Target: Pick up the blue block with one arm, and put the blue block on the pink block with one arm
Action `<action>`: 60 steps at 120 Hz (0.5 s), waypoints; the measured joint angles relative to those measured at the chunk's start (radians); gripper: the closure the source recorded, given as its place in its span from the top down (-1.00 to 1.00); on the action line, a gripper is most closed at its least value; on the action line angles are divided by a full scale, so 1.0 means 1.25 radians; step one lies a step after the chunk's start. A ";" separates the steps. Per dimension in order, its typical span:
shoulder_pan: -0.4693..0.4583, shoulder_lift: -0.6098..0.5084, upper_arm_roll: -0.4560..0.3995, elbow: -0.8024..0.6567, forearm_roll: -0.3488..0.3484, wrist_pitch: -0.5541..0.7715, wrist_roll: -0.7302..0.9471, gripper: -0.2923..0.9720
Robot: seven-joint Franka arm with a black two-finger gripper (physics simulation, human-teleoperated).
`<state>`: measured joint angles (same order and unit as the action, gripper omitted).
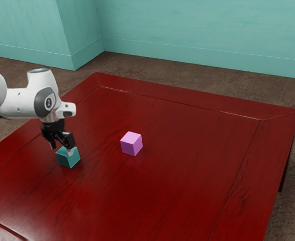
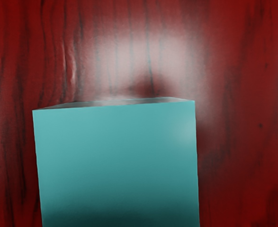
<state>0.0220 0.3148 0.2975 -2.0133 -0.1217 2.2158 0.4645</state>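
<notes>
The blue block (image 1: 68, 157), a teal cube, rests on the dark red table (image 1: 187, 165) toward the exterior view's left. My gripper (image 1: 62, 146) hangs straight down over it, fingers apart, with their tips level with the block's top edge on either side, so it stands open. In the wrist view the blue block (image 2: 116, 163) looms large directly under my hand. The pink block (image 1: 131, 143) sits on the table a short way off, toward the exterior view's right of the blue block.
The table has a raised rim (image 1: 197, 100) along its far and right sides. Brown floor and a teal wall (image 1: 187, 30) lie beyond it.
</notes>
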 joint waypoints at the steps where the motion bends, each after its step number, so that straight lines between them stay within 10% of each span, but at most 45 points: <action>1: 0.000 0.001 0.000 0.000 -0.001 0.001 0.002 0.54; 60: -0.003 0.053 0.000 0.031 -0.022 0.021 0.092 0.53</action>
<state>0.0178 0.3809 0.2976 -1.9749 -0.1490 2.2417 0.5796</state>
